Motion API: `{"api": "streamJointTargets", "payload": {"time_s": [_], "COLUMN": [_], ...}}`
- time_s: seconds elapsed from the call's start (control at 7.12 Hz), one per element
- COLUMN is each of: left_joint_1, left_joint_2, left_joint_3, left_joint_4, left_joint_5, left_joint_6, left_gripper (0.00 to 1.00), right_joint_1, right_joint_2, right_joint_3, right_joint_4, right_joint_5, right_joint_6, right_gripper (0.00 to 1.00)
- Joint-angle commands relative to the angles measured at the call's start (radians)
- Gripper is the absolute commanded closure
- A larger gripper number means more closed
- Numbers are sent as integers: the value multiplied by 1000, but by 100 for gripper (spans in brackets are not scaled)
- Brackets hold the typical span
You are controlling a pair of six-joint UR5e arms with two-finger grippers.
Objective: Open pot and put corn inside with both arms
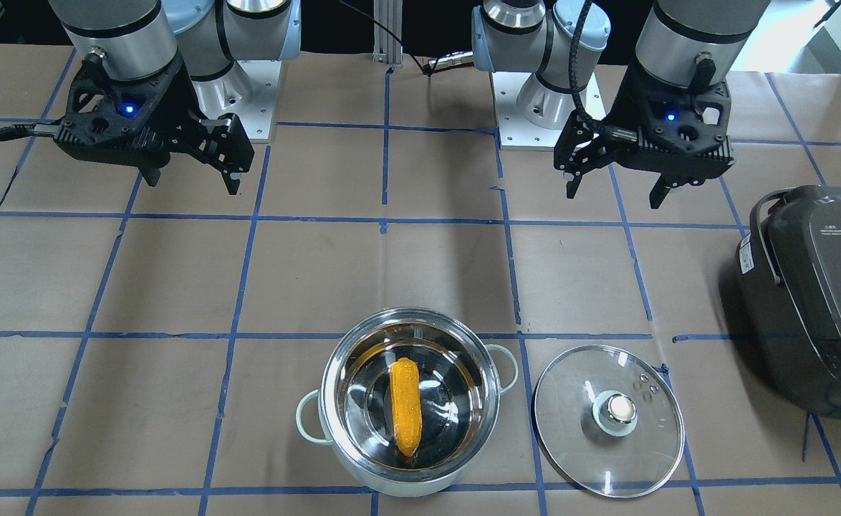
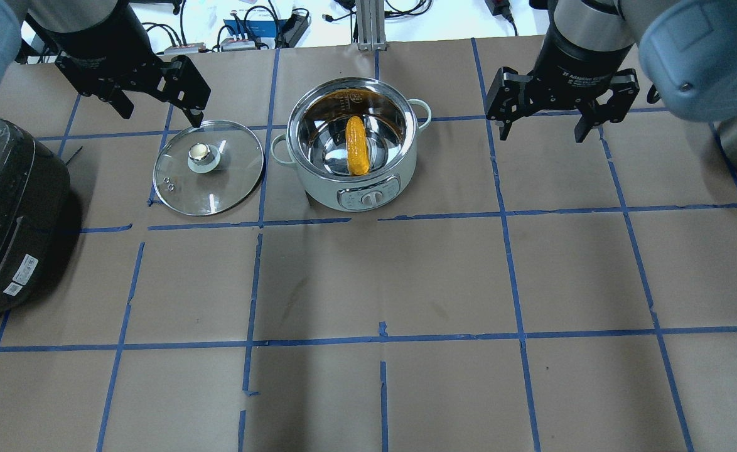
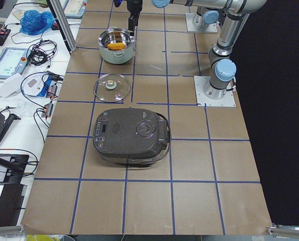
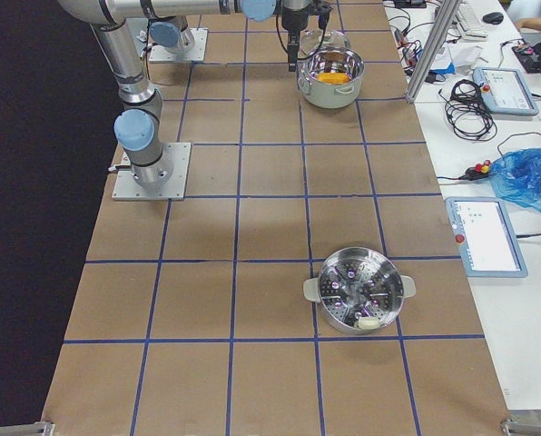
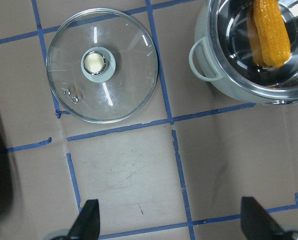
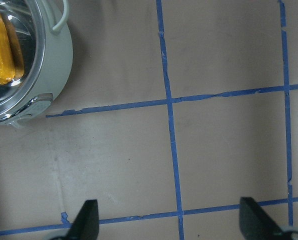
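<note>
orange corn [image 5: 271, 32] in pot [image 5: 239, 93], partly off-frame

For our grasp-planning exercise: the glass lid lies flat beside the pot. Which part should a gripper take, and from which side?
Take the pale knob at the centre of the lid, coming straight down from above. The lid lies flat, knob up: its thin rim hugs the table, while the knob stands proud. The open left gripper probably suits, being nearest.

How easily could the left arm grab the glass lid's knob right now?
Probably yes: the left gripper hangs open close to the lid, which lies flat on the table, knob up, beside the pot, with nothing covering it.
</note>
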Motion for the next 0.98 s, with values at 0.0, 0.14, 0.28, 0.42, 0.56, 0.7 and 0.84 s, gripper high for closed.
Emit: {"api": "streamJointTargets", "payload": {"time_s": [0.0, 0.14, 0.28, 0.42, 0.56, 0.7, 0.84], "left_joint_1": [15, 17, 17, 17, 17, 17, 18], "left_joint_2": [3, 3, 3, 3, 3, 3, 1], "left_joint_3": [0, 0, 0, 0, 0, -2, -3], "left_joint_4": [-2, 1, -1, -1, 1, 4, 5], "left_joint_5": [3, 3, 3, 3, 3, 1, 1], "left_joint_6": [-58, -60, -60, -58, -58, -58, -57], "left_gripper": [0, 0, 0, 0, 0, 0, 0], "right_joint_1": [0, 0, 3, 9, 6, 4, 3], "right_joint_2": [2, 2, 2, 2, 1, 1, 1], "right_joint_3": [-4, -5, -8, -9, -7, -5, -7], "right_joint_4": [-11, -11, -11, -11, -10, -11, -11], "right_joint_5": [2, 2, 4, 4, 2, 1, 1], "right_joint_6": [-1, -1, 0, -1, -1, -1, -3], "right_gripper": [0, 0, 0, 0, 0, 0, 0]}}
